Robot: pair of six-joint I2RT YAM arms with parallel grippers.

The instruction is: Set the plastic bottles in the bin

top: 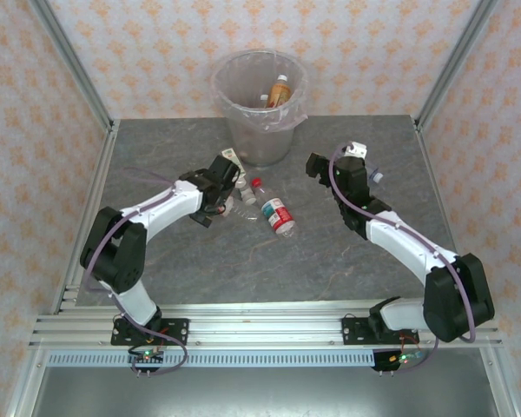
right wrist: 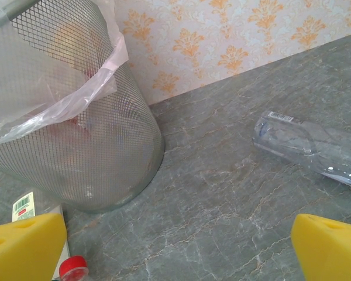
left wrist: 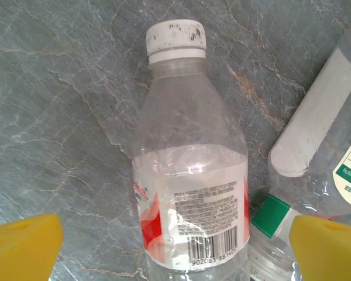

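The bin (top: pixel 259 130), a round bucket lined with a clear bag, stands at the back centre and holds a brown-amber bottle (top: pixel 280 90) with others. My left gripper (left wrist: pixel 175 249) is open, its yellow fingers either side of a clear white-capped bottle (left wrist: pixel 190 175) with a red and white label, lying on the table. A green-white labelled bottle (left wrist: pixel 322 152) lies beside it. A red-capped bottle (top: pixel 276 212) lies just right of the left gripper (top: pixel 230 187). My right gripper (right wrist: pixel 178 249) is open over bare table, the bin (right wrist: pixel 76 134) to its left and an unlabelled bottle (right wrist: pixel 307 146) to its right.
The grey marbled table (top: pixel 243 261) is framed by aluminium posts and patterned walls. A small bottle (top: pixel 376 175) lies beside the right arm. A red cap (right wrist: pixel 75 269) and a labelled bottle edge (right wrist: pixel 23 205) show near the right gripper's left finger.
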